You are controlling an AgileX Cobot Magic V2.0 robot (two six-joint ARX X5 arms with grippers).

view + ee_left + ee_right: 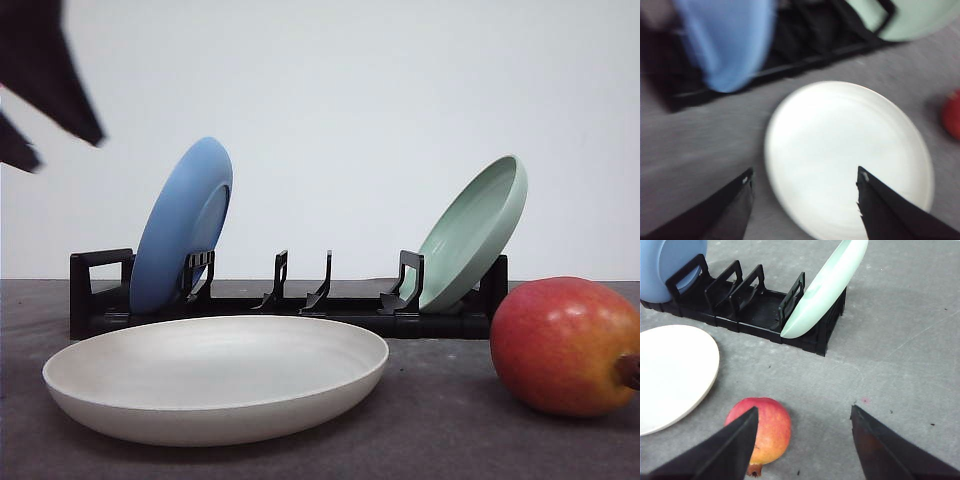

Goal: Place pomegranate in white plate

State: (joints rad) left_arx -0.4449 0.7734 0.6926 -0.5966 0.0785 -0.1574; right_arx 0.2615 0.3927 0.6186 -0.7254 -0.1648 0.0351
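Note:
The pomegranate (565, 345), red shading to yellow-orange, lies on the grey table to the right of the white plate (215, 375), which is empty. In the right wrist view my right gripper (804, 412) is open above the table. The pomegranate (765, 432) lies partly behind its one finger (720, 450), and the white plate (670, 375) is off to the side. My left gripper (802, 177) is open, hovering over the white plate (850, 160), and this view is blurred. The pomegranate (952, 115) peeks in at that frame's edge.
A black dish rack (290, 300) stands behind the white plate. It holds a blue plate (185, 225) leaning at its left end and a pale green plate (475, 230) at its right end. A dark arm part (45, 80) hangs at the upper left.

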